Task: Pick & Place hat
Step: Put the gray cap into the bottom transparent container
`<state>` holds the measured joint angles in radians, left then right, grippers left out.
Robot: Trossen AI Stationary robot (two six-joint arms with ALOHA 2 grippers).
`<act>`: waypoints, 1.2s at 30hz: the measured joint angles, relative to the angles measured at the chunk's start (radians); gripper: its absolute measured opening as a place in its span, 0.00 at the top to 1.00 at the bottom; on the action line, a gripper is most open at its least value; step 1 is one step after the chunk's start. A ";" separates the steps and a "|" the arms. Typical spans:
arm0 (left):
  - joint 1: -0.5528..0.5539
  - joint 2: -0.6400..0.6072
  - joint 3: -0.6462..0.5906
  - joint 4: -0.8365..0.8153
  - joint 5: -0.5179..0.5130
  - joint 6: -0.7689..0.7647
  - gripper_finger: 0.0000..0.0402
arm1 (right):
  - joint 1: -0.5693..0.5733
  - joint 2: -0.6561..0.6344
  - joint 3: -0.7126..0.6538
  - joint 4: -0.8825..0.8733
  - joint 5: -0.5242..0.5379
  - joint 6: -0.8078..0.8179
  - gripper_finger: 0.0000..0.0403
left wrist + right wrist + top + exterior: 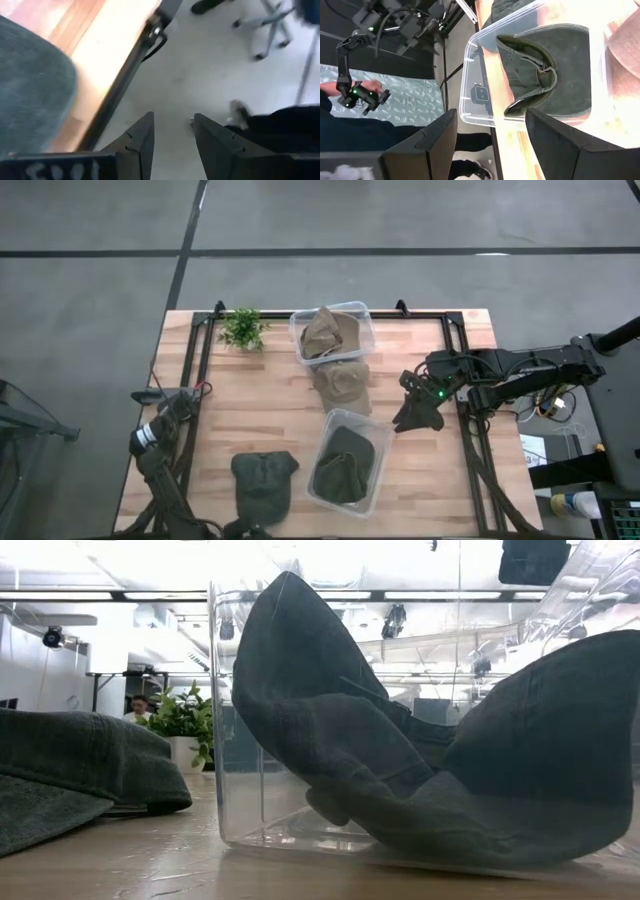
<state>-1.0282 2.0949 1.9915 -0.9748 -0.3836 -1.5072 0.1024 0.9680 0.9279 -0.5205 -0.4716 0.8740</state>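
Note:
A dark green hat (pixel 343 465) lies crumpled inside the clear near bin (pixel 378 480), also seen in the low view (pixel 400 770) and the right wrist view (pixel 545 70). A second dark green hat (pixel 263 478) lies flat on the table left of that bin (pixel 70 770). A tan hat (pixel 343 385) rests on the table between the bins, and another tan hat (pixel 328 332) sits in the far bin (pixel 366 315). My right gripper (pixel 415 415) hovers open just right of the near bin (pixel 490 145). My left gripper (pixel 172 135) is open at the table's near-left edge, over the floor.
A small potted plant (pixel 241 328) stands at the far left of the table (pixel 185 715). Black frame rails (pixel 200 370) run along the left and right sides of the table. Bare wood (pixel 260 405) lies between the plant and the flat green hat.

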 joint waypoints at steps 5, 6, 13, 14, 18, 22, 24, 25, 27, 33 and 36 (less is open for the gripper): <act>-0.004 0.037 -0.001 -0.177 0.001 0.131 0.67 | 0.000 0.000 -0.001 0.000 0.000 -0.007 0.43; -0.003 0.039 -0.002 -0.205 -0.007 0.140 0.67 | 0.000 0.000 -0.001 0.000 0.000 -0.008 0.43; -0.005 0.079 -0.002 -0.229 -0.012 0.234 0.67 | 0.000 0.000 -0.001 0.000 0.000 -0.015 0.43; -0.004 0.084 -0.002 -0.230 -0.011 0.243 0.67 | 0.000 0.000 -0.001 0.000 0.000 -0.018 0.43; -0.004 0.101 -0.002 -0.230 -0.013 0.250 0.67 | 0.000 0.000 -0.001 0.000 0.000 -0.022 0.43; -0.004 0.129 -0.002 -0.229 -0.002 0.253 0.67 | 0.000 0.000 -0.001 0.000 0.000 -0.021 0.43; -0.006 0.147 -0.002 -0.230 0.004 0.258 0.67 | 0.000 0.000 -0.001 0.000 0.000 -0.020 0.43; -0.006 0.154 -0.003 -0.232 0.005 0.264 0.67 | 0.000 0.000 -0.001 0.000 -0.001 -0.020 0.43; -0.007 0.164 -0.003 -0.244 0.001 0.269 0.67 | 0.000 0.000 -0.001 0.000 -0.001 -0.020 0.43; -0.006 0.189 -0.005 -0.269 -0.017 0.307 0.67 | 0.000 0.000 -0.001 0.000 -0.009 -0.013 0.43; -0.006 0.193 -0.011 -0.302 -0.043 0.322 0.67 | 0.000 0.000 -0.001 0.000 -0.023 -0.009 0.43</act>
<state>-1.0338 2.2883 1.9806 -1.2771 -0.4262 -1.1857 0.1025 0.9684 0.9272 -0.5204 -0.4941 0.8649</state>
